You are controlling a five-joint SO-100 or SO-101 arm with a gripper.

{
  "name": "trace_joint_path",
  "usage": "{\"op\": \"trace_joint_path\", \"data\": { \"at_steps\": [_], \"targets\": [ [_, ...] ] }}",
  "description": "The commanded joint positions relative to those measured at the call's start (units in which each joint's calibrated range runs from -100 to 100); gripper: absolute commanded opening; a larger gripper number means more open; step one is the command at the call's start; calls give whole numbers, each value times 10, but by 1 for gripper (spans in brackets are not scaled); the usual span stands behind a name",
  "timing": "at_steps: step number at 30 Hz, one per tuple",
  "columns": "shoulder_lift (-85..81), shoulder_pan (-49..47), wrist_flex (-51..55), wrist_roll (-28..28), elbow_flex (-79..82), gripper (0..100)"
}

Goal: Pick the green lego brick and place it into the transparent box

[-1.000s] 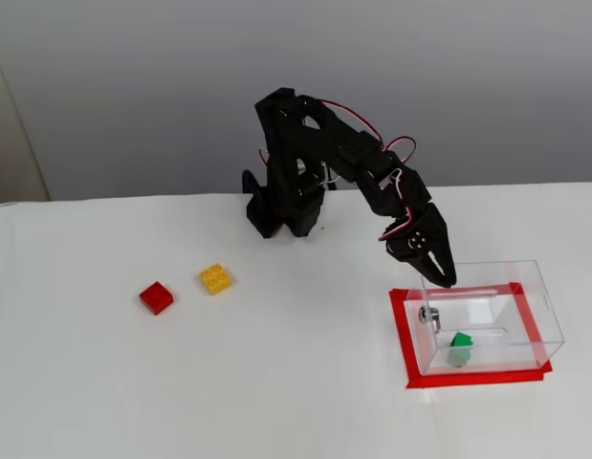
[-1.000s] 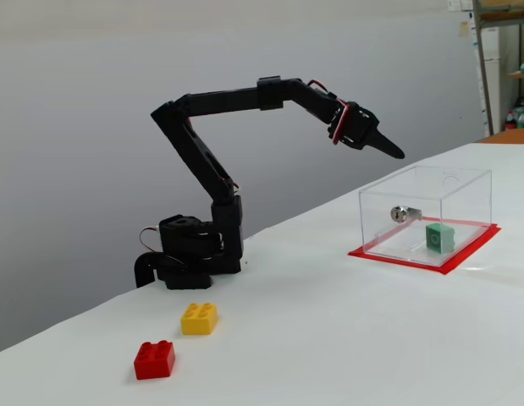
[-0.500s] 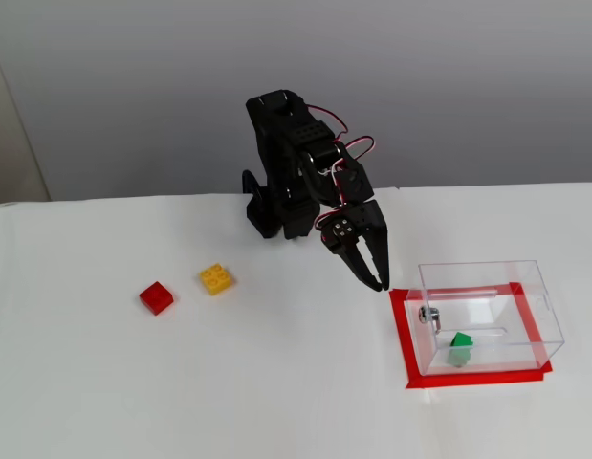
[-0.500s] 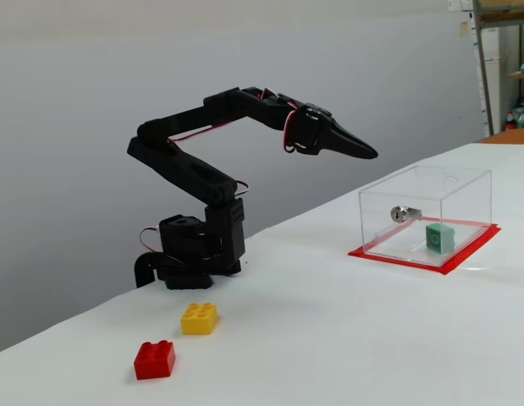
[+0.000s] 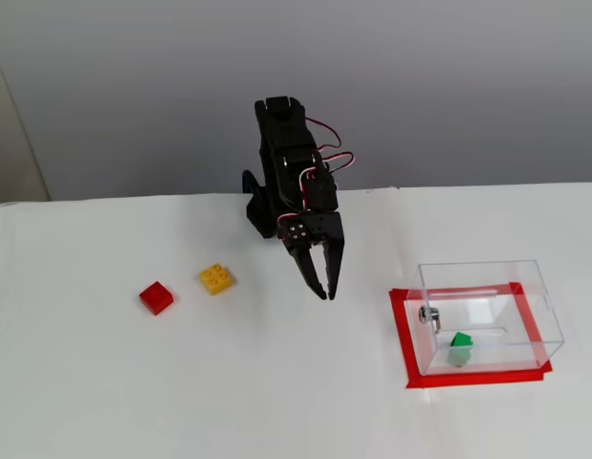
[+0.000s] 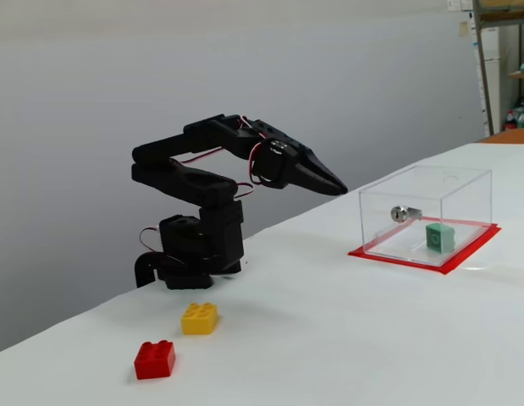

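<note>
The green lego brick [image 5: 461,340] lies inside the transparent box [image 5: 535,287], near its front wall; in the other fixed view the green lego brick [image 6: 440,238] sits on the floor of the transparent box [image 6: 465,182]. My black gripper [image 5: 326,291] hangs in the air left of the box, well clear of it, its fingers closed together and empty. In the side-on fixed view the gripper [image 6: 338,187] points toward the box, above the table.
A yellow brick [image 5: 216,278] and a red brick [image 5: 156,297] lie on the white table left of the arm's base [image 5: 262,206]. Red tape [image 5: 403,330] frames the box's footprint. A small metal fitting [image 5: 429,315] sits on the box's left wall.
</note>
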Motion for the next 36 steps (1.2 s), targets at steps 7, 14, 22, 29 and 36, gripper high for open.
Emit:
{"op": "trace_joint_path", "data": {
  "at_steps": [7,14,22,29,36],
  "targets": [
    [-129,66,-4,3,126,2],
    [-199,68,-5,3,197,2],
    [-229,68,-5,3,267,2],
    [-229,64,40,2,284,2],
    [-229,67,171,-3,279,2]
  ]
}}
